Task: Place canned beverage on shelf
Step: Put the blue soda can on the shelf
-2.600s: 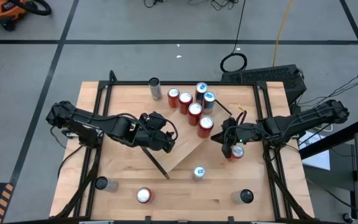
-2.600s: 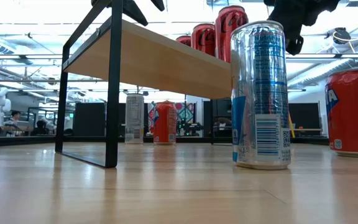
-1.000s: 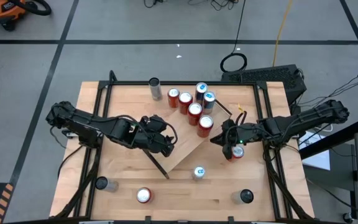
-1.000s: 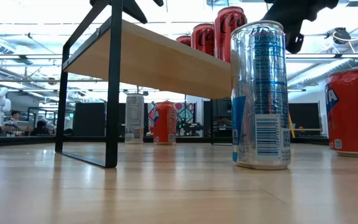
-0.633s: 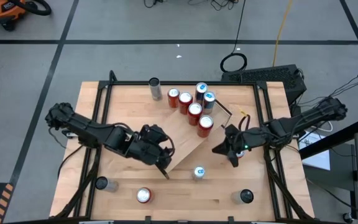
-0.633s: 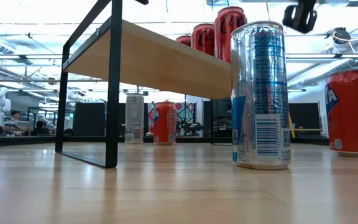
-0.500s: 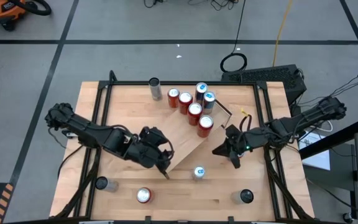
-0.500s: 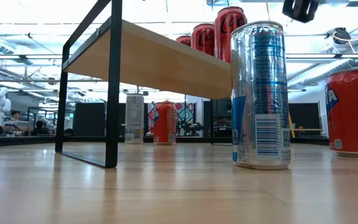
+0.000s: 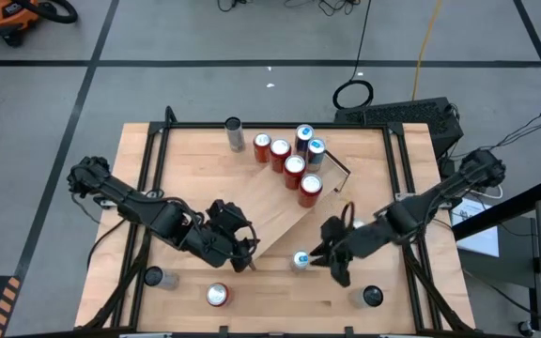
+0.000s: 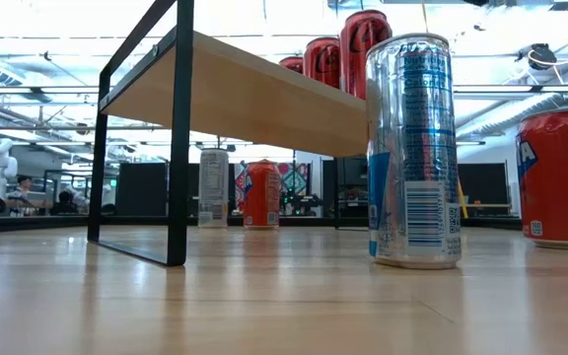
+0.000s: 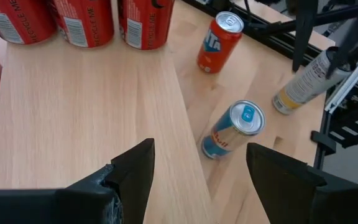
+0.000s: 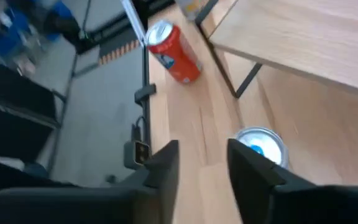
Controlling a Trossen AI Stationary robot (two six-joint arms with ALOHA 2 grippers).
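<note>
While the shelf (image 9: pixel 285 202) already carries five cans at its far end, the blue can (image 9: pixel 300 260) stands on the counter (image 9: pixel 186 160) just beside its near end. The right gripper (image 9: pixel 332 261) hovers next to this can, fingers (image 12: pixel 166 168) slightly parted and empty, seemingly lining up a grasp. The left gripper (image 9: pixel 240 255) waits over the shelf's near corner, fingers (image 11: pixel 135 171) open and empty.

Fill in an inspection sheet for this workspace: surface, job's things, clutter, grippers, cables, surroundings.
surface: wooden tabletop, no spill seen.
job's things: shelf stands diagonally mid-table, red cans in a row at its far end; blue can upright on the table beside its near end.
clutter: red can, dark cans, slim can, all on the table.
grippers: left gripper open, above the shelf's near end; right gripper open, by the blue can.
cables: yellow cable, black coil, on the floor.
surroundings: orange machine.
</note>
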